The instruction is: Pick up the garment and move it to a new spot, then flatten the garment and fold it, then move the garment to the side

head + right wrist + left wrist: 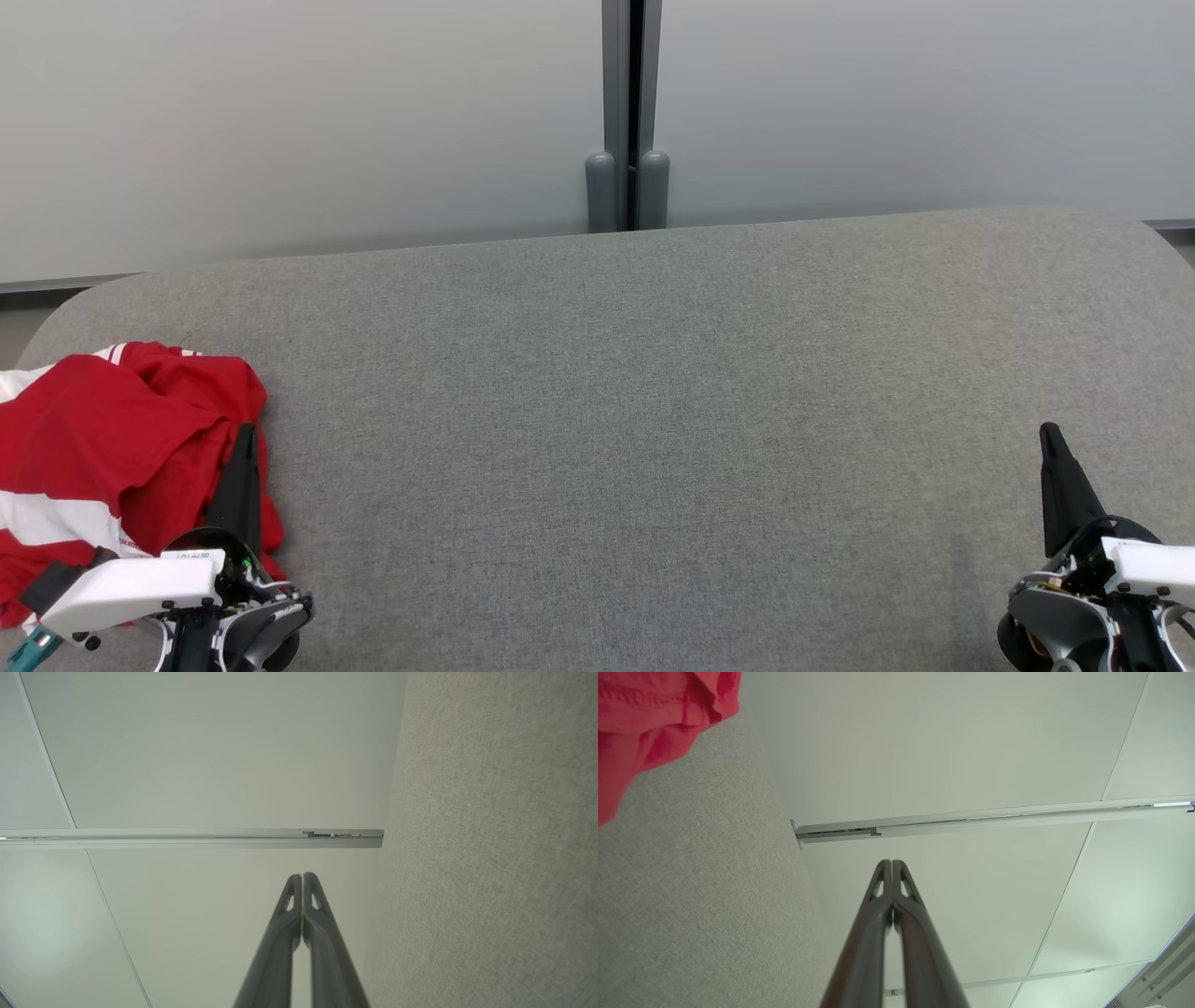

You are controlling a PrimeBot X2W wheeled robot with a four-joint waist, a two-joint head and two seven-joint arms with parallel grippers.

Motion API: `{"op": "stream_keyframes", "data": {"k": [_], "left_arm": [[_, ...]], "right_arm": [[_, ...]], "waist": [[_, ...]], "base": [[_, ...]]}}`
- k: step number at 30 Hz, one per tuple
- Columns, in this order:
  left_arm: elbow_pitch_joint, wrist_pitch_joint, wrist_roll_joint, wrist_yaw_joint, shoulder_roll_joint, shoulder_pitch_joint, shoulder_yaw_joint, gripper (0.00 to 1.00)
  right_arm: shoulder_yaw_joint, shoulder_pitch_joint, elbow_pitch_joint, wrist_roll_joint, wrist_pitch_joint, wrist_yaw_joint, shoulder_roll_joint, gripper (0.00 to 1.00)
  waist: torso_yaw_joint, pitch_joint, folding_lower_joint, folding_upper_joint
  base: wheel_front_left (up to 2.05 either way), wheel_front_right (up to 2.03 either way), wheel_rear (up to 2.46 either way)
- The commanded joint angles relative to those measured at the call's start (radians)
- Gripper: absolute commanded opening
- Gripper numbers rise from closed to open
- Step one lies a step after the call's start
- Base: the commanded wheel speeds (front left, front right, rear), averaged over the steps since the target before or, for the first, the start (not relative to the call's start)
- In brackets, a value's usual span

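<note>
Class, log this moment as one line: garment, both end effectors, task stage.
garment: red-and-white, crumpled, left end of grey surface | left end effector: shut, empty, by garment | right end effector: shut, empty | stage: pick-up pending

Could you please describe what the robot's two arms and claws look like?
The left claw and right claw each have two long, tapering dark fingers with triangular cut-outs near the tips. Behind sit rounded grey housings and white blocky wrist casings; the left carries a teal fitting.
</note>
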Motion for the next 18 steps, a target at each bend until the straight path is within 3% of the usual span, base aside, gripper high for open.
{"op": "stream_keyframes", "data": {"k": [1, 18], "left_arm": [[0.001, 0.002, -0.001, -0.003, 0.003, -0.013, 0.002, 0.00], [0.001, 0.002, -0.001, -0.004, 0.003, -0.013, 0.002, 0.00]], "right_arm": [[0.001, -0.010, 0.001, -0.005, 0.002, 0.000, -0.001, 0.00], [0.001, -0.010, 0.001, -0.005, 0.002, 0.000, -0.001, 0.00]], "waist": [[0.000, 0.000, 0.0000, 0.0000], [0.000, 0.000, 0.0000, 0.0000]], "base": [[0.00, 0.00, 0.00], [0.00, 0.00, 0.00]]}}
